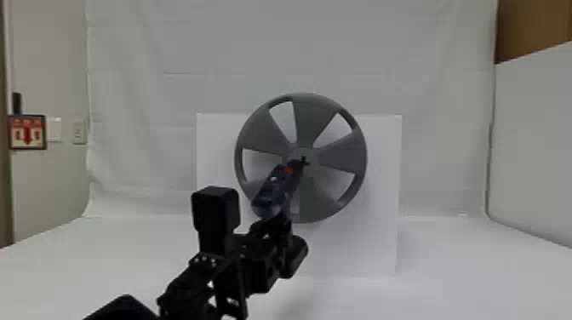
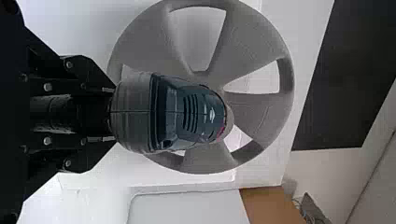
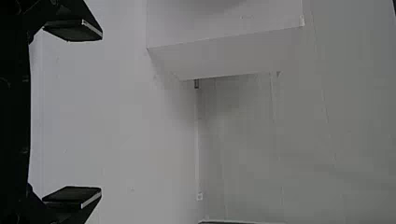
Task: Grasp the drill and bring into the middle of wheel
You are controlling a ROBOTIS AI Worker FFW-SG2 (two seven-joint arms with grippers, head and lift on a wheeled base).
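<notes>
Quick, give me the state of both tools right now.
Left tool: closed on the drill, held up in front of the wheel.
Right tool: open, holding nothing.

From the left wrist, I see the left pincer [image 1: 277,222] gripping the drill [image 2: 187,112], its rounded housing before the spoked gray wheel [image 2: 257,56].

This place seems to be a laboratory: behind the black left claw [image 1: 275,223] hangs a wide white cloth backdrop [image 1: 272,47], and far to its left, the beige plain wall [image 1: 49,64] carries switches [image 1: 78,132].
</notes>
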